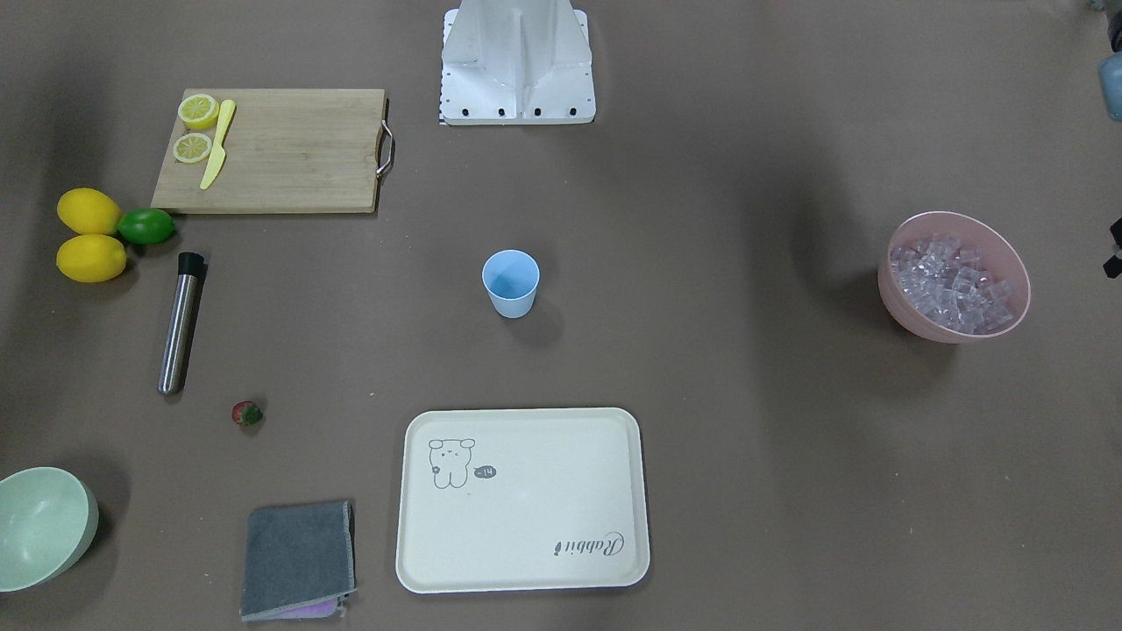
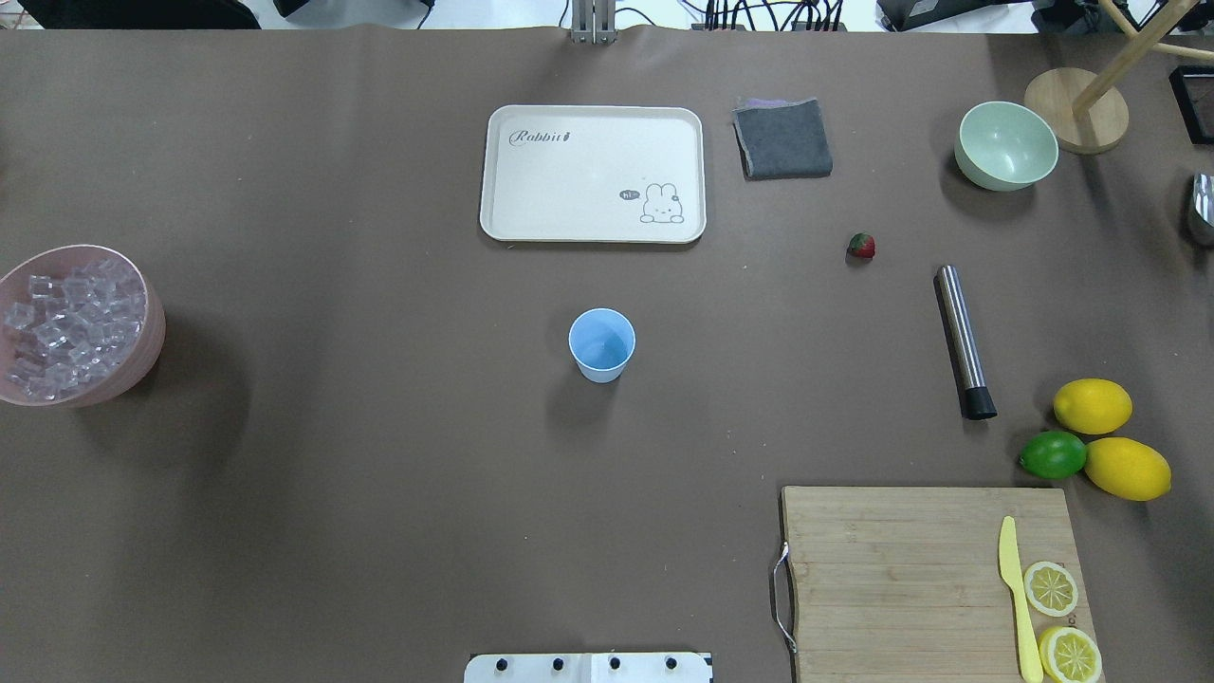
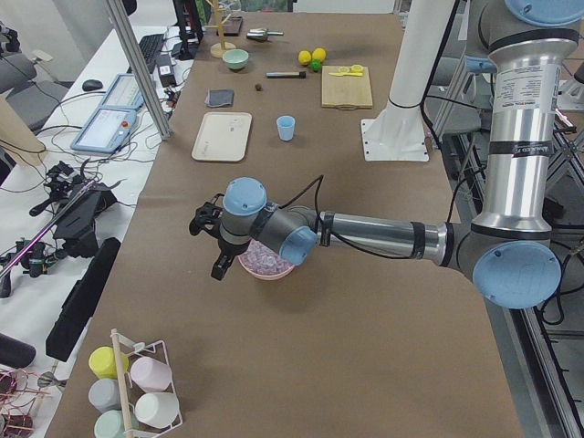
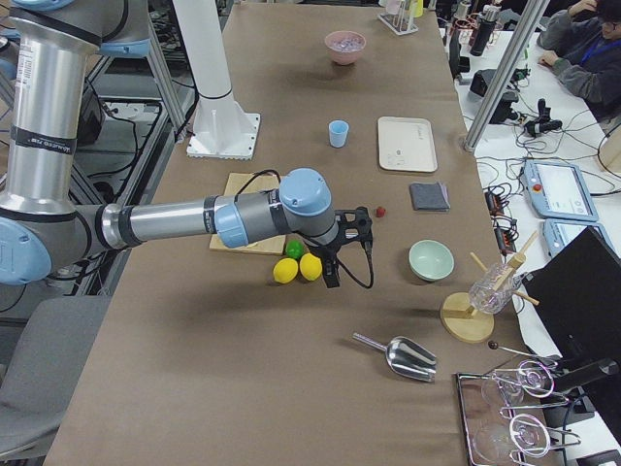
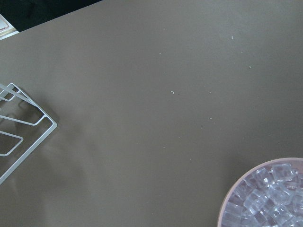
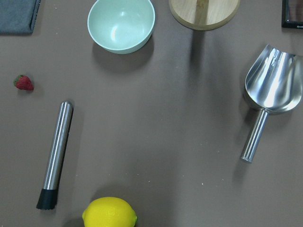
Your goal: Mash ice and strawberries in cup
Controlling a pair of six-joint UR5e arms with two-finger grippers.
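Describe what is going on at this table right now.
Nothing is being handled yet. The cup stands empty in the middle of the table. The ice fills a pink bowl on the robot's left. The strawberry lies loose on the robot's right, near a metal masher. The left fingers hang by the pink bowl and the right fingers near the lemons. Neither visibly holds anything, and whether they are open is unclear.

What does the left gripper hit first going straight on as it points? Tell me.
The left gripper points down; probably bare table first, beside the pink bowl of ice, though depth is unclear.
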